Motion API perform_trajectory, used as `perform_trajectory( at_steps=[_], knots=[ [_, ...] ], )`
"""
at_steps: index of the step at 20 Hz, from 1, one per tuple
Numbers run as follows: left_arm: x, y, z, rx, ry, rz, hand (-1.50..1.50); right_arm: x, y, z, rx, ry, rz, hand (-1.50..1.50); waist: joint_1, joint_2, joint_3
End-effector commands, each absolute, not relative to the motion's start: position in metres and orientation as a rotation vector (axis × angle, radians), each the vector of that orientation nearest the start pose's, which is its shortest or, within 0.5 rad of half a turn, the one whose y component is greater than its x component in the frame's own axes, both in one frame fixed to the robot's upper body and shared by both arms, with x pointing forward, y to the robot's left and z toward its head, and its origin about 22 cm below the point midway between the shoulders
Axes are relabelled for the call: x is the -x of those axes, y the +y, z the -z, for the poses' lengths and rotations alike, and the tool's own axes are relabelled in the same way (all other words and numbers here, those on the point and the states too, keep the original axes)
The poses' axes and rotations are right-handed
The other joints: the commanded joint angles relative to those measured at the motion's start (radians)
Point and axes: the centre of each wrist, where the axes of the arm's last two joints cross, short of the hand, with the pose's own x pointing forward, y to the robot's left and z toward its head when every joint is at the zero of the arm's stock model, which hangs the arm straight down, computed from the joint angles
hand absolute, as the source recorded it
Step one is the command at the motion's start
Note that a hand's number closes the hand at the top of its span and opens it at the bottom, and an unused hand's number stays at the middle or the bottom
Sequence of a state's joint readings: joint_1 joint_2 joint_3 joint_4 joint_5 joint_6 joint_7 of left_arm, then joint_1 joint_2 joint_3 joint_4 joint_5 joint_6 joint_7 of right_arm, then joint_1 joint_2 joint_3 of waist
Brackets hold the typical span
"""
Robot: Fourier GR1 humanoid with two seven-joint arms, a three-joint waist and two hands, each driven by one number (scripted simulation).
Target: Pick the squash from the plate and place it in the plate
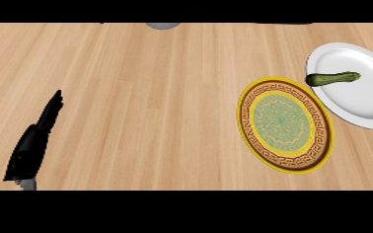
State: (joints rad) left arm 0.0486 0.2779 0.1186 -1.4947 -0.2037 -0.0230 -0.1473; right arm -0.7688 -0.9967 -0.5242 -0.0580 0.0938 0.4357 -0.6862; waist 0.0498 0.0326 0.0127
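Left hand: lower left of the head view, far left of the patterned plate; fingers straight and together, pointing up, holding nothing; at rest. Right hand: not shown.

Patterned plate: yellow rim, brown key band, green centre; lies on the wooden counter, nothing on it.

White plate: just right of the patterned plate and slightly above it, their rims touching or overlapping; partly cut by the view's edge.

Squash: dark green, elongated, lying on the white plate's left part, above and right of the patterned plate's rim.

Handling note: a grasp across the squash's thicker left end seems best, lifting clear of both rims, since a short carry leftward reaches the green centre.
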Motion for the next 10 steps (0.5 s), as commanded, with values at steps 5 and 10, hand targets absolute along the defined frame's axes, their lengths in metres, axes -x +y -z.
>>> perform_trajectory(
  at_steps=[5, 10],
  knots=[
    [-0.219, 0.333, 0.004, -0.422, -1.565, 0.331, 0.00, -0.247, -0.596, -0.135, 0.486, -1.801, -0.004, -1.50, 0.017, 0.008, 0.004],
    [-0.221, 0.328, 0.003, -0.433, -1.562, 0.307, 0.00, -0.235, -0.603, -0.133, 0.489, -1.813, 0.020, -1.50, 0.011, 0.005, 0.007]
  ],
)
